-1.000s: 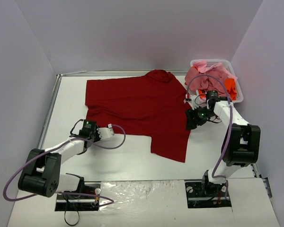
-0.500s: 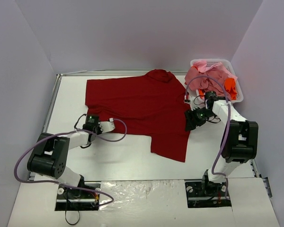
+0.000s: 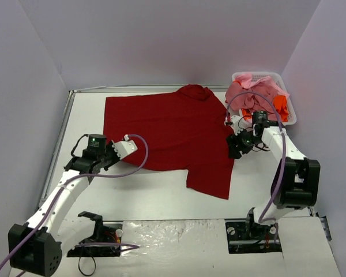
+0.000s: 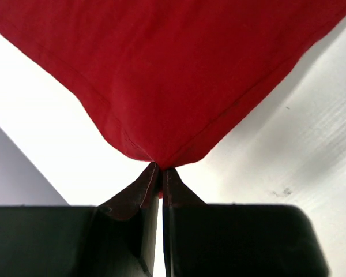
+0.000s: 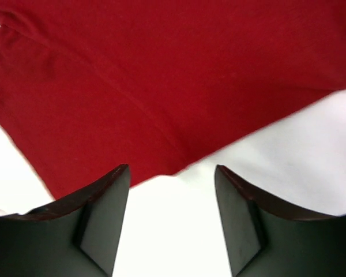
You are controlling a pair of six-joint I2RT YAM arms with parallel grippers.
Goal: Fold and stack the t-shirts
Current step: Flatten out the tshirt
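Left wrist view: grips dark red t-shirt (image 4: 179, 69) corner with left gripper (image 4: 160, 168); right wrist view: holds right gripper (image 5: 172, 170) open at right edge of shirt.

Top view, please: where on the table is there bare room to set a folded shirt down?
The table is bare between the dark red t-shirt and its near edge, and left of the shirt. The basket corner is crowded.

light: bright, even | shadows: soft | right wrist: slight blur

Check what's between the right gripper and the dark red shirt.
Only bare table shows between right gripper and dark red shirt, in the right wrist view.
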